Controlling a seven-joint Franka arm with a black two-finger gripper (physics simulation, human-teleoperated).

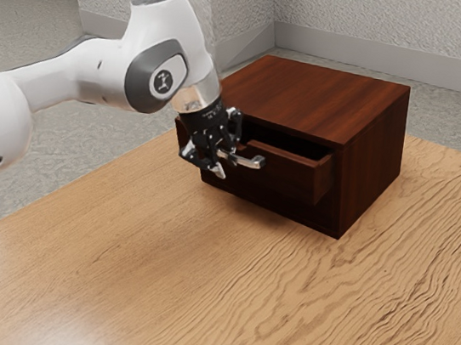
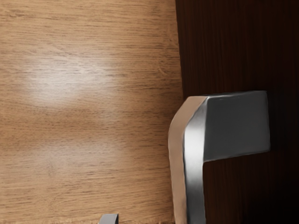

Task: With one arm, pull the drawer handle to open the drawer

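While the hand [image 1: 217,164] is clamped on the drawer handle [image 1: 249,160], fingers on both sides of the bar, the drawer [image 1: 295,171] sits partly pulled out of the cabinet [image 1: 326,100] front. Handle is metal, mounted on the drawer face, just ahead of the cabinet. Cabinet stands on the table [image 1: 239,294].

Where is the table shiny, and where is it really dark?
Wrist view: a soft white glare patch on the table, and a bright edge on the metal handle. Exterior view: pale sheen on the table's near corner; the gap above the drawer is in deep shadow.
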